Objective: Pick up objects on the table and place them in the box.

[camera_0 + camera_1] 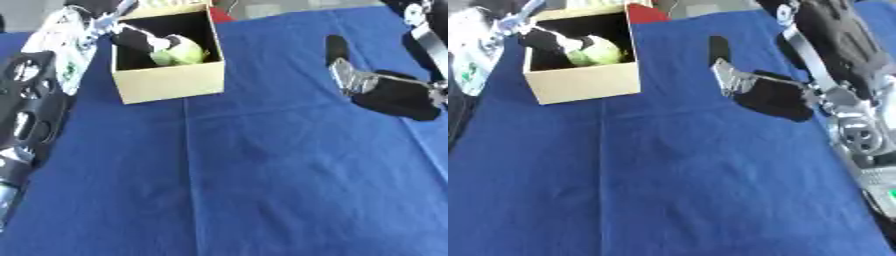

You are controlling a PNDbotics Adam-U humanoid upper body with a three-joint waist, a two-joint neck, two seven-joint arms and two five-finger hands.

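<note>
Blue cloth [262,175] covers the table nearest the camera. Farther back, an open cardboard box [171,80] holds a green object [184,52], with the left hand [140,39] reaching inside, fingers curled on it. Well apart, the right hand [754,87] hovers, fingers relaxed, holding nothing.

The left hand [140,39] reaches into the box [168,82] beside a green object [185,51].

We see creased matt blue cloth [262,175] covering the bench, a matt cardboard box [171,80], and our right hand [750,82] of silvery metal and black plastic.
</note>
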